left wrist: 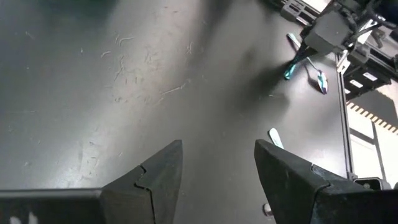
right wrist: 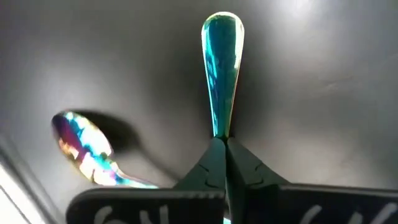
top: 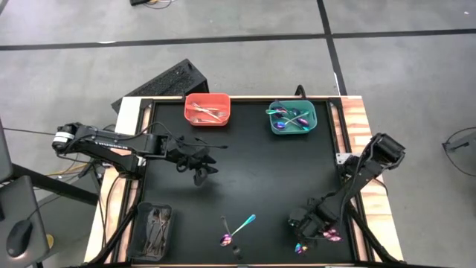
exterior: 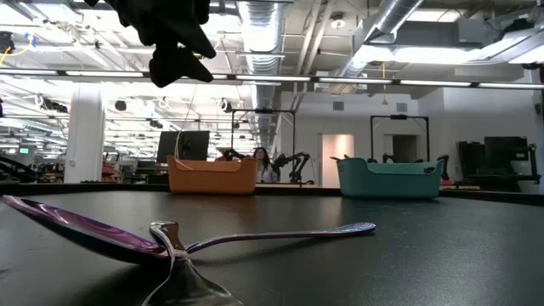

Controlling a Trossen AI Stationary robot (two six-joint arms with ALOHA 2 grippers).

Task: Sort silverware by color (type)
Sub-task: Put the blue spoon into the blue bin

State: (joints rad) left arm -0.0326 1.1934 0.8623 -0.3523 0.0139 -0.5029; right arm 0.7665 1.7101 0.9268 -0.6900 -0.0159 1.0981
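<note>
Down at five o'clock on the black tabletop [top: 253,171] the right gripper [right wrist: 225,144] sits low, its two dark fingers pinched tight together on the stem of an iridescent teal-blue utensil handle [right wrist: 222,68] with a rounded end; the handle sticks straight out past the fingertips; whether it is lifted or lying on the surface, I cannot tell. Just beside it lies a rainbow-sheened spoon bowl [right wrist: 81,144], flat on the table, a shadow under it.

The left gripper [left wrist: 217,163] hangs above the table around nine o'clock, nearer the centre, fingers partly open with nothing between them; bare scuffed tabletop shows through the gap.

At six o'clock, near the front edge, a purple iridescent spoon with a teal handle [top: 239,227] lies crossed with another thin piece; from table height its purple bowl is to the fore.

At twelve o'clock, slightly left, the red rectangular plastic bin [top: 207,109] holds plain silver pieces [top: 206,112]; to its right, about one o'clock, the teal rectangular bin [top: 292,117] holds several iridescent spoons [top: 286,119]; at seven o'clock the black rectangular bin [top: 152,230] holds dark utensils [top: 155,225].
</note>
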